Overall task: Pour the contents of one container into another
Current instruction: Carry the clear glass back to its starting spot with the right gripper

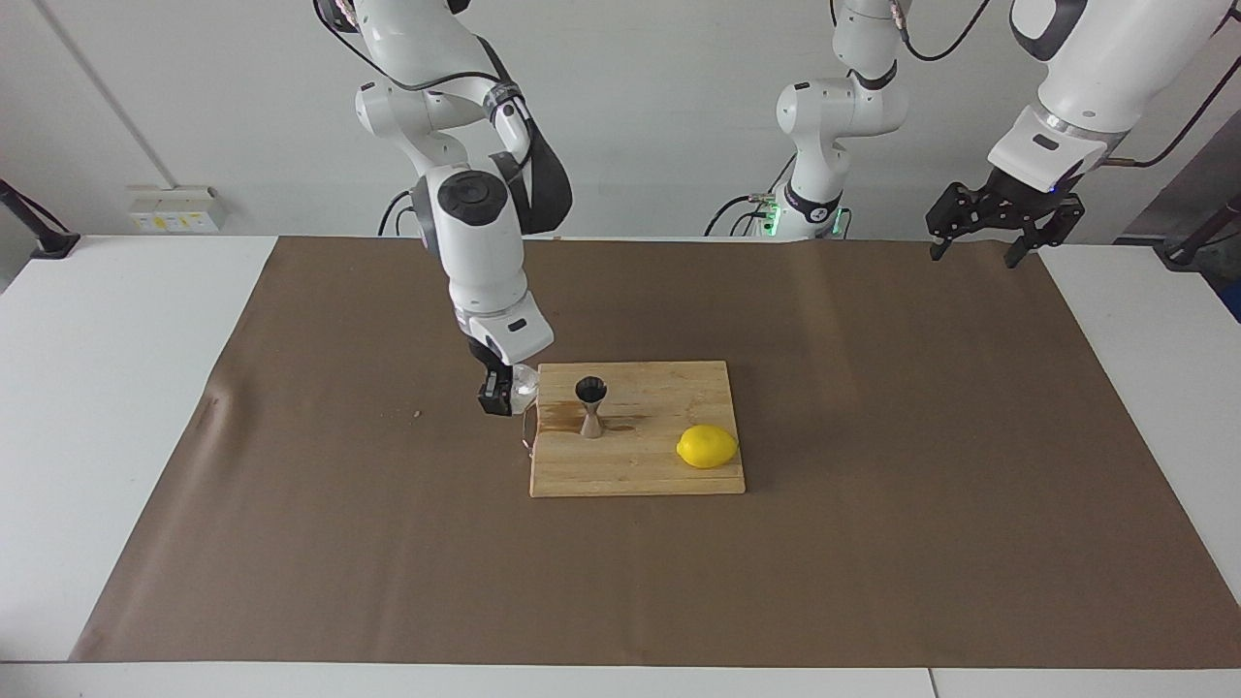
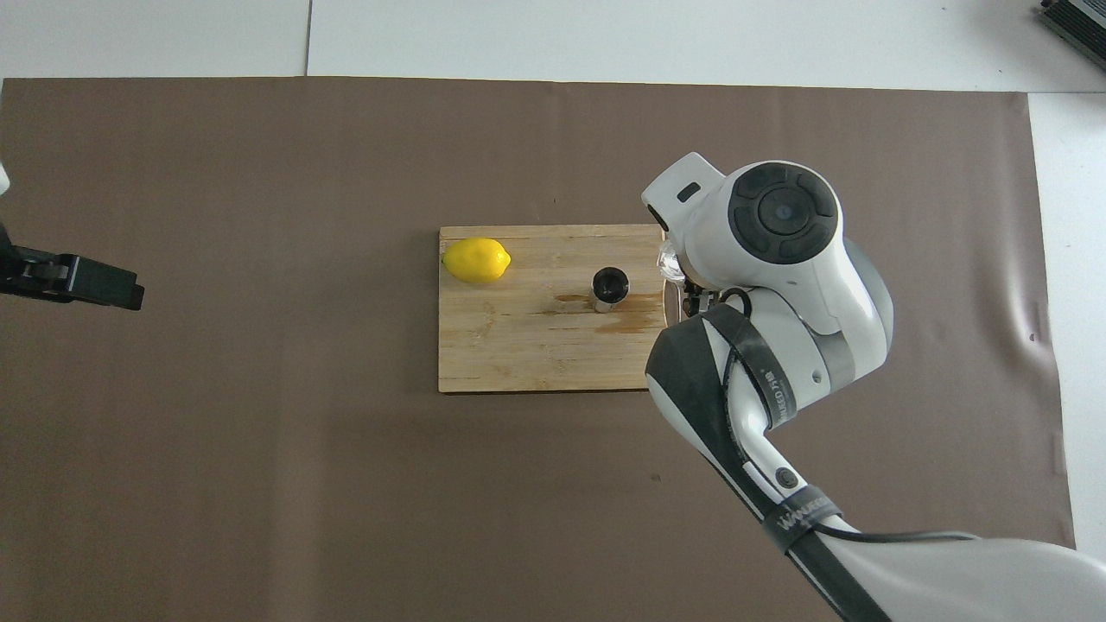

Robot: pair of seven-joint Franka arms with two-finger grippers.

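At the nine o'clock edge of the cutting board (image 1: pixel 669 465) in the facing view, the right gripper (image 1: pixel 503 392) hangs low with its fingers clamped on the small clear cup (image 1: pixel 525 385). The cup sits just off the board's edge, over the brown mat (image 1: pixel 291 485), and looks roughly upright, though I can't tell whether its base touches the mat. In the overhead view only a sliver of the cup (image 2: pixel 668 257) peeks out from under the arm's wrist.

Next along, the steel jigger (image 1: pixel 591 407) stands upright on the board, around ten o'clock from the board's middle, dark inside its top cone. It is near the cup but apart from it. A wet brownish stain spreads on the wood around its foot, and the overhead view shows the jigger (image 2: pixel 610 288) with that stain (image 2: pixel 626 324) trailing off toward the right arm's end of the surface.

Further along, a lemon (image 1: pixel 707 446) lies on the board near its four o'clock corner, well apart from the jigger.

Way over at two o'clock of the whole scene, the left gripper (image 1: pixel 988 252) waits up in the air over the mat's corner at the left arm's end, fingers apart and holding nothing. A few small specks (image 1: pixel 415 414) dot the mat at nine o'clock from the cup.
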